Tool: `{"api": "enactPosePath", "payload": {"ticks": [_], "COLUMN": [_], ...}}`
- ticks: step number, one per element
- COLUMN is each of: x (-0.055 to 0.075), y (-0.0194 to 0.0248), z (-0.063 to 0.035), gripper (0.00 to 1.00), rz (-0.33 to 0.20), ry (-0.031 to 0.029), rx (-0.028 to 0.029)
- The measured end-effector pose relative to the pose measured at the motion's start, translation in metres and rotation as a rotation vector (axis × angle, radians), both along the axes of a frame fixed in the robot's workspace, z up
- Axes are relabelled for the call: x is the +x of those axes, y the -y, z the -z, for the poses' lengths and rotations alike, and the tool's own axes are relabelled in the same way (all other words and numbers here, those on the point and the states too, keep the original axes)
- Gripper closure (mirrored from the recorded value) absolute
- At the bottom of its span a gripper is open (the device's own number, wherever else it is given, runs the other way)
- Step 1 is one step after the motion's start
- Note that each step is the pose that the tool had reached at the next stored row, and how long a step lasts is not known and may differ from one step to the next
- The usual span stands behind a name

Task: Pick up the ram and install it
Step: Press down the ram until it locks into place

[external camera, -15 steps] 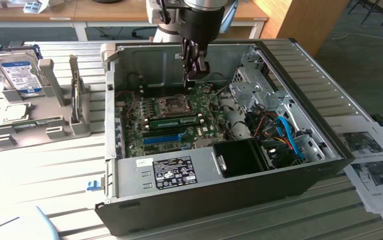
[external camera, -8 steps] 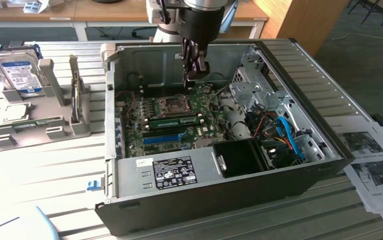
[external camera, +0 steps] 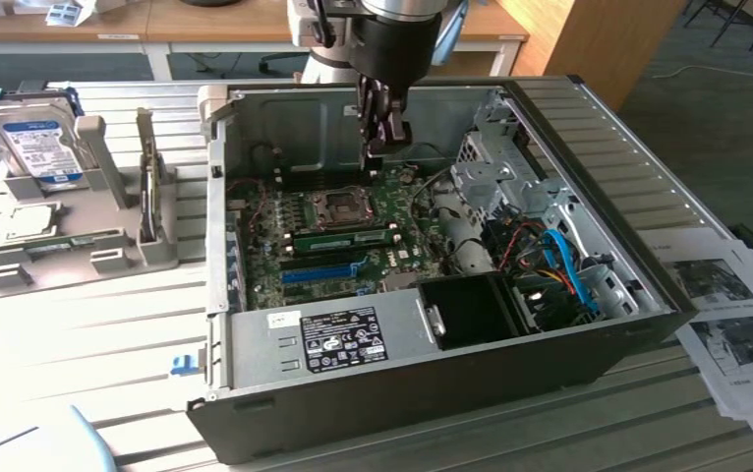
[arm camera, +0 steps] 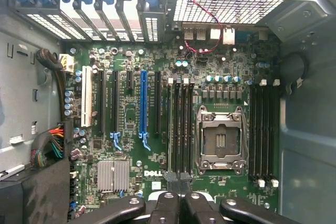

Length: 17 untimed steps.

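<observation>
I see circuit board (arm camera: 131, 124) green; long slot (arm camera: 142, 103) bright blue, neighbouring slots black. Memory stick (external camera: 344, 237) green, pale label. Heatsink (arm camera: 113, 176) silver, ribbed. Gripper (arm camera: 178, 182) black. Hard drive (external camera: 35, 147) label blue-and-white. Case (external camera: 612, 167) grey.

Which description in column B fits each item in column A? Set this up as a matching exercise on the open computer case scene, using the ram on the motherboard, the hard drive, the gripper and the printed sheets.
Column A
1. ram on the motherboard
2. hard drive
3. gripper
4. printed sheets

Column B
a. standing in the grey holder, exterior view's left
b. on the table, to the exterior view's right of the case
c. green, beside the CPU socket
d. shut, inside the open case

Pairs: 1-c, 2-a, 3-d, 4-b
</observation>
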State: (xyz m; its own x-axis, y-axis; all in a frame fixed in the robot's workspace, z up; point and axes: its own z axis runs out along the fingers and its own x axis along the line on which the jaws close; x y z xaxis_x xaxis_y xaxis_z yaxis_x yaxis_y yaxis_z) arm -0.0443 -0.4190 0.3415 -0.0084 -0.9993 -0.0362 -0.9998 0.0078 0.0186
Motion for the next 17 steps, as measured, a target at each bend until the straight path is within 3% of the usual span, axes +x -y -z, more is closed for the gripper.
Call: {"api": "enactPosePath", "payload": {"ticks": [17], "x": [0.0], "y": [0.0], "z": [0.0], "gripper": [0.9], "rz": [0.0], "ry": [0.0], "rx": [0.0]}}
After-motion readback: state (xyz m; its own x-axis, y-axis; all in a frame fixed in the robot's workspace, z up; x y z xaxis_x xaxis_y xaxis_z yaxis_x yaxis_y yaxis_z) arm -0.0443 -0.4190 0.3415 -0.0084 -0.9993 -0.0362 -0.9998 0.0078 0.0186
